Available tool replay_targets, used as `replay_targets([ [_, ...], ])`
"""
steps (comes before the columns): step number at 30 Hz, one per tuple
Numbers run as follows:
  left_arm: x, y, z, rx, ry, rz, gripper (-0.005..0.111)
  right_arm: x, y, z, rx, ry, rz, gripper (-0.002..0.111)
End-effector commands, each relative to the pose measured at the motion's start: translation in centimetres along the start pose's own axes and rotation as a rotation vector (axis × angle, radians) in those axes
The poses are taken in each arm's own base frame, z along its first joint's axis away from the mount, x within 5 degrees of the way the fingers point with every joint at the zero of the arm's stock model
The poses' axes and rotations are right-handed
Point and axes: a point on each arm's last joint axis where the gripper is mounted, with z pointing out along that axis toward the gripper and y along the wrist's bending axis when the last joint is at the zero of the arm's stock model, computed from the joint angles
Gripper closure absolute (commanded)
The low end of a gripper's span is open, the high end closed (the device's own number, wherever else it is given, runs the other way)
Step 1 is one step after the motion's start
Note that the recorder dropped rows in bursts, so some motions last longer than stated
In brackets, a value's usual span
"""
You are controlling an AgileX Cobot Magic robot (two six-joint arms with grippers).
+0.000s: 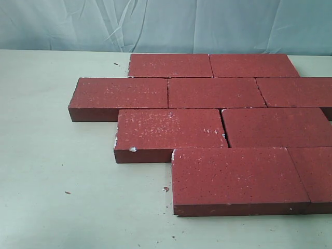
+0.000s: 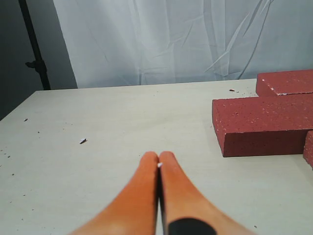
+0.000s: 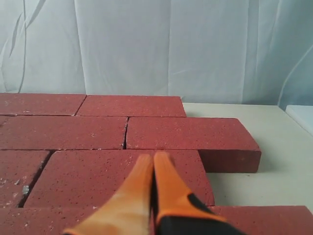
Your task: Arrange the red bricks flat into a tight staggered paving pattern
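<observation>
Several dark-red bricks [image 1: 218, 92] lie flat in four staggered rows on the pale table [image 1: 57, 176], edges touching; a narrow gap shows in the third row. The front-row brick [image 1: 236, 179] sits nearest. Neither gripper shows in the exterior view. In the left wrist view my left gripper [image 2: 159, 155] is shut with nothing in it, over bare table, apart from the nearest brick end [image 2: 264, 127]. Seen from the right wrist, my right gripper [image 3: 153, 157] is shut and empty, hovering over a brick [image 3: 98, 176] in the laid pattern.
A white cloth backdrop [image 1: 166, 23] hangs behind the table. A dark stand [image 2: 34, 44] rises beyond the table's far left corner. Small crumbs [image 1: 166, 189] and chips [image 2: 83, 141] lie on the table. Bare tabletop stretches left of the bricks.
</observation>
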Motion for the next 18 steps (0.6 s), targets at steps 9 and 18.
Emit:
replay_targets([
  [9, 0.07, 0.01, 0.0, -0.002, -0.005, 0.0, 0.107, 0.96, 0.02, -0.06, 0.0, 0.087, 0.013, 0.109],
  [18, 0.07, 0.01, 0.0, -0.002, -0.005, 0.0, 0.107, 1.09, 0.01, -0.07, 0.002, 0.102, 0.006, 0.109],
])
